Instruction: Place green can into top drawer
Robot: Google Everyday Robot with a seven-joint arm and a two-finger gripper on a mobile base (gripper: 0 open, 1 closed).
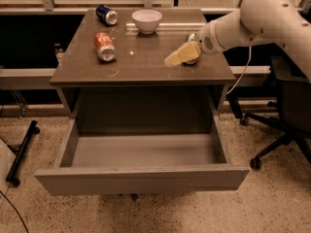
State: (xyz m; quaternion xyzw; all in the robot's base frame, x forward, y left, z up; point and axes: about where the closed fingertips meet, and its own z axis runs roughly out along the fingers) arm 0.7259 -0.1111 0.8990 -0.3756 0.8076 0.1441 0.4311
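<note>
Pincer (181, 55) low over table (146, 64); green can (191, 37) just behind pincer, mostly hidden, axis unclear. Grip: empty. Top drawer (141, 178) open.

Your white rounded arm (262, 18): one, reaching in from upper right, sloping down-left. Your pale yellow gripper (174, 58): at its tip, pointing down-left.

Was white and smooth along the arm (265, 13), thick and rounded at the bend. Narrowed to a wrist (209, 42) marked with a round patch of small dark holes. Ended in a cream-yellow gripper (181, 55) over the bench (146, 64), right side. A thin pale cable (247, 64) hung behind it.
</note>
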